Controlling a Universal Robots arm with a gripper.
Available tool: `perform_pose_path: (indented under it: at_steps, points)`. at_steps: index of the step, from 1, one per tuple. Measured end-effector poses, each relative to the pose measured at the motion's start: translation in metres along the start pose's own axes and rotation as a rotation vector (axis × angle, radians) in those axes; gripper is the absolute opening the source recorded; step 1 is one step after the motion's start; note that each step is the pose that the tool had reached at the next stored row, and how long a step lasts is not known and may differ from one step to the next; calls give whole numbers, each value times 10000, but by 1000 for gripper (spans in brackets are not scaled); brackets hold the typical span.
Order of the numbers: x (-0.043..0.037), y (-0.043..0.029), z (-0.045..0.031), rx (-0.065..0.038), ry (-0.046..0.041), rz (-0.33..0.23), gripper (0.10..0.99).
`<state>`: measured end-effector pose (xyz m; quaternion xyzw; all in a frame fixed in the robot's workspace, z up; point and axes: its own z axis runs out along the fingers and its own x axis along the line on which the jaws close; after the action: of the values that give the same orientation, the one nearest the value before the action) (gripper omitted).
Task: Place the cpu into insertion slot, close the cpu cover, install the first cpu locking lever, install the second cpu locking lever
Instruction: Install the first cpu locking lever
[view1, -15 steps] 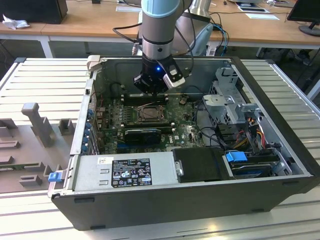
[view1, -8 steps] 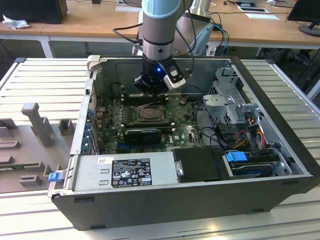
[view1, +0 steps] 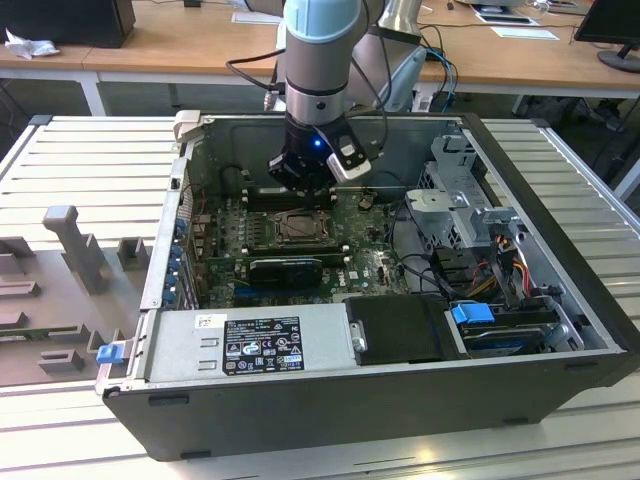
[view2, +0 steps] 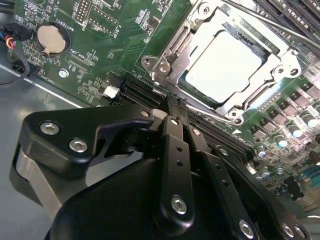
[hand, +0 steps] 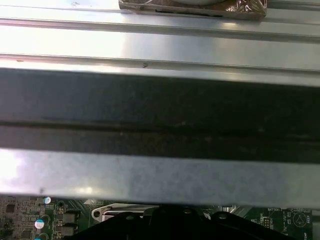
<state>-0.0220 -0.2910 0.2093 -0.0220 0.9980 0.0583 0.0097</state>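
Observation:
The cpu (view2: 223, 63) lies flat in the insertion slot (view2: 176, 50), its pale face up. The silvery cpu cover (view2: 283, 64) sits down around it, the chip showing through its window. A thin metal lever rod (view2: 260, 17) runs along the socket's far side. My gripper (view2: 176, 104) hovers just off the socket's corner, its two black fingers (view2: 171, 135) pressed together, with nothing between them. In the exterior view the gripper (view1: 303, 182) hangs inside the open computer case, just behind the socket (view1: 300, 228).
Black memory slots (view2: 145, 92) lie right beneath the fingertips. A coin battery (view2: 51, 38) sits on the green board. In the exterior view, a drive cage (view1: 460, 205) and cables (view1: 495, 270) crowd the right, the power supply (view1: 250, 345) the front. A case wall (hand: 160, 100) spans the first wrist view.

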Motion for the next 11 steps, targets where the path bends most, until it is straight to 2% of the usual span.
perform_pose_path:
  at_steps: [5,11]
  points:
    - [-7,-5,38,25,0,1,106]
    - [-11,-7,54,147,7,-2,106]
